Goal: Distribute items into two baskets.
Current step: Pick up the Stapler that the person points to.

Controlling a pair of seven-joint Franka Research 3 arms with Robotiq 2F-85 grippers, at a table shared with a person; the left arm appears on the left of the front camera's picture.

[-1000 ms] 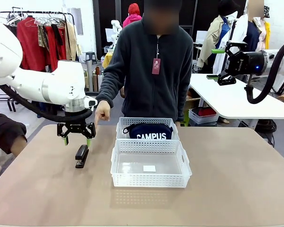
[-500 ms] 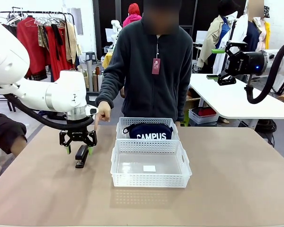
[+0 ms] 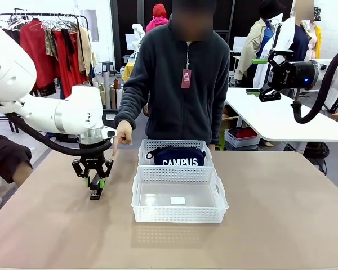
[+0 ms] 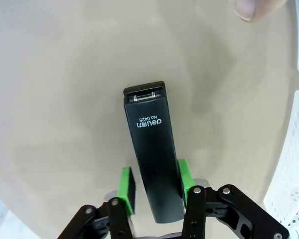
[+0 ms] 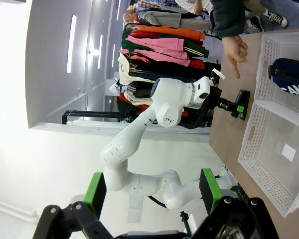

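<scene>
The left gripper's (image 3: 94, 181) fingers are narrow, clamping the black stapler (image 4: 152, 159) on the desk (image 3: 270, 225), left of the near basket (image 3: 177, 175). The right gripper's (image 3: 255, 76) fingers are wide, raised high. The CAMPUS pouch (image 3: 177, 157) lies in the far basket (image 3: 174, 143).

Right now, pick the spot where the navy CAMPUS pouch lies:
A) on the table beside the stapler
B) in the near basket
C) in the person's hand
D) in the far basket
D: the pouch lies inside the far basket, behind the near basket, which has no pouch in it.
</scene>
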